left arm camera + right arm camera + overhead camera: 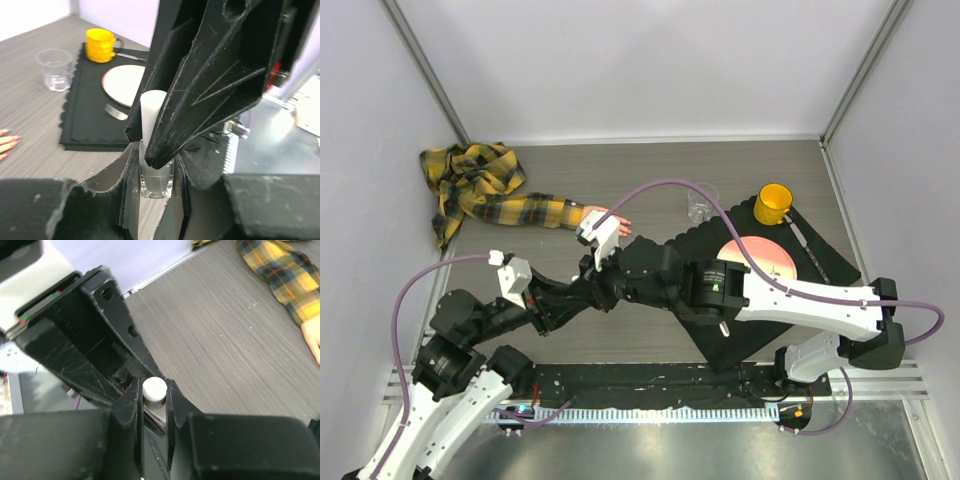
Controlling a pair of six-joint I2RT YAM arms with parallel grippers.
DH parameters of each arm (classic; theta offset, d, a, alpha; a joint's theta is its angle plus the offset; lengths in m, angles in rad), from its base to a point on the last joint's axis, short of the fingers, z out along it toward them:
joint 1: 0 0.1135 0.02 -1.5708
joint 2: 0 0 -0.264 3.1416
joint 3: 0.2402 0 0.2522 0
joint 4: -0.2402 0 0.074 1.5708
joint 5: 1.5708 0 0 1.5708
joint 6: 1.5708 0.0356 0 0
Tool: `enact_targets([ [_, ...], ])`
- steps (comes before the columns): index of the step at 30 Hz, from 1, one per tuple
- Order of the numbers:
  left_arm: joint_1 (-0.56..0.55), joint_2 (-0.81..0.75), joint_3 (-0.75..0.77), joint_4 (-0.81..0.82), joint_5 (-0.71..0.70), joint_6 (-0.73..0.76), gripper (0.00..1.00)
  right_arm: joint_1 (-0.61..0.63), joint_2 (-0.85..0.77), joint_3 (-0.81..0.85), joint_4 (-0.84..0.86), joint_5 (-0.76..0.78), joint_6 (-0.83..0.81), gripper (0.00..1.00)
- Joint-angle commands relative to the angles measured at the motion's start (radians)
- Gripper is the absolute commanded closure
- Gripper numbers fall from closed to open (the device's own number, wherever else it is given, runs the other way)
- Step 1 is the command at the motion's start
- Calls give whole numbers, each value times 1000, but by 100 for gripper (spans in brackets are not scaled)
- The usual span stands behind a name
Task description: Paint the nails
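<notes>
A peach-pink fake hand [609, 219] lies on the table, sticking out of a yellow-black plaid sleeve [510, 203]. Its nails [8, 143] show at the left edge of the left wrist view; my right wrist camera partly covers the hand from above. My left gripper [156, 167] is shut on the body of a small clear bottle [157, 181]. My right gripper [154, 390] is shut on the bottle's white cap [153, 387]. Both grippers meet near the table's middle [601, 286], just in front of the hand.
A black placemat [720, 330] on the right carries a pink plate [757, 258], a yellow cup [773, 203] and cutlery [805, 245]. A clear glass [702, 203] stands left of the cup. White walls enclose the table.
</notes>
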Motion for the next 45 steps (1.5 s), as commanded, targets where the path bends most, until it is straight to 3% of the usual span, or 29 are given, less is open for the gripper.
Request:
enact_targets([
  [1,-3,-42,-2,155,215,-58,100,-34,-75,-73,81,-204,-155,100],
  [2,-3,-51,-10,209,284,-77,100,-89,-89,-149,117,-539,-174,100],
  [3,-3,-67,-18,234,307,-116,100,-112,-98,-184,195,-688,-181,100],
  [5,-4,-70,-29,275,349,-141,100,-135,-89,-221,237,-940,-163,100],
  [7,-3,-51,-26,280,368,-144,100,-135,-68,-216,239,-995,-154,100],
  [11,-3,-19,-13,240,354,-120,100,-135,-58,-204,230,-830,-128,95],
  [12,-4,-16,-12,231,348,-112,100,-135,-60,-193,201,-696,-116,91],
  [15,-3,-21,-6,205,305,-95,100,-131,-75,-126,106,-506,-53,73],
  [16,-3,-24,-4,200,293,-92,100,-124,-88,-123,96,-408,-34,62],
  [19,-3,-24,-3,182,276,-79,100,-121,-141,-133,86,-334,26,42],
  [23,-3,-4,2,165,257,-69,100,-111,-171,-110,47,-292,69,32],
  [30,-3,30,10,148,249,-59,100,-65,-125,0,-83,-251,52,34],
  [34,-4,36,11,145,249,-57,100,-62,-82,96,-173,-257,41,47],
  [37,-4,41,11,143,249,-55,100,-62,-49,152,-247,-259,33,51],
  [45,-4,39,13,140,252,-55,100,-60,-28,164,-290,-260,15,51],
])
